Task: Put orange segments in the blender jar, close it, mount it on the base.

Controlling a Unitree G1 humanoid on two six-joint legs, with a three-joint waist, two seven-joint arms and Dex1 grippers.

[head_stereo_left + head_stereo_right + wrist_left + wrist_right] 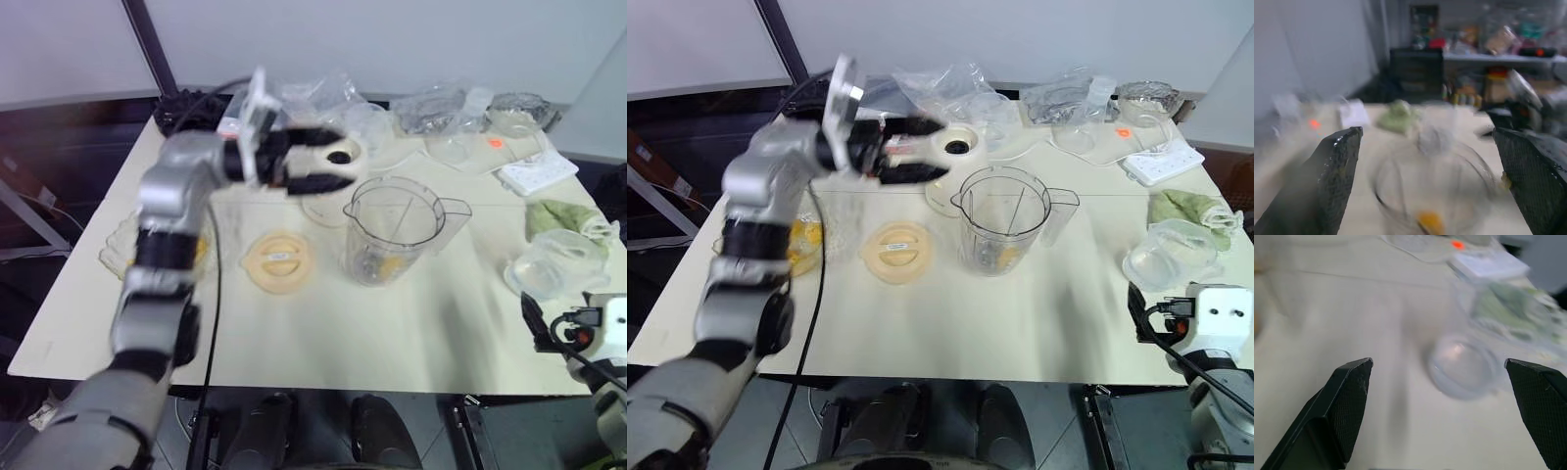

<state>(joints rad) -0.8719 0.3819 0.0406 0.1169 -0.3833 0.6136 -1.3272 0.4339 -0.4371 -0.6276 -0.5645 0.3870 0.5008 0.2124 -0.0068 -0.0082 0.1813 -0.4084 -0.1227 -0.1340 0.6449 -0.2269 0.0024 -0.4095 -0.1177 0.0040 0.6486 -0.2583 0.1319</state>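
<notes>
The table (323,343) carries the whole job, with a litter of clear plastic bags and containers along its far edge. The left arm reaches out over it, and the left gripper (328,162) hangs level in the air with its two black fingers spread wide and nothing between them. The right gripper (1440,406) sits low at the table's near right corner, its fingers likewise spread and empty.

Just beyond the left fingertips, and lower, stands the blender jar (392,230), upright on the table with its mouth open and its spout turned toward the hand and its handle away from it. Orange segments (1430,221) lie at its bottom. Directly behind the left fingertips sits the base (955,157), cream-white with its dark socket facing up. Below the left wrist, flat on the table, lies the pale-orange lid (279,259).

With fruit already inside, closing the jar looks like the step in hand. The lid lies down and toward the robot from the left gripper, and the left arm is plainly the nearer one; the right is well apart from lid, jar and base.

The left forearm cuts off a yellowish bowl (803,245) at the table's left edge. How many segments the jar holds is hard to make out.
</notes>
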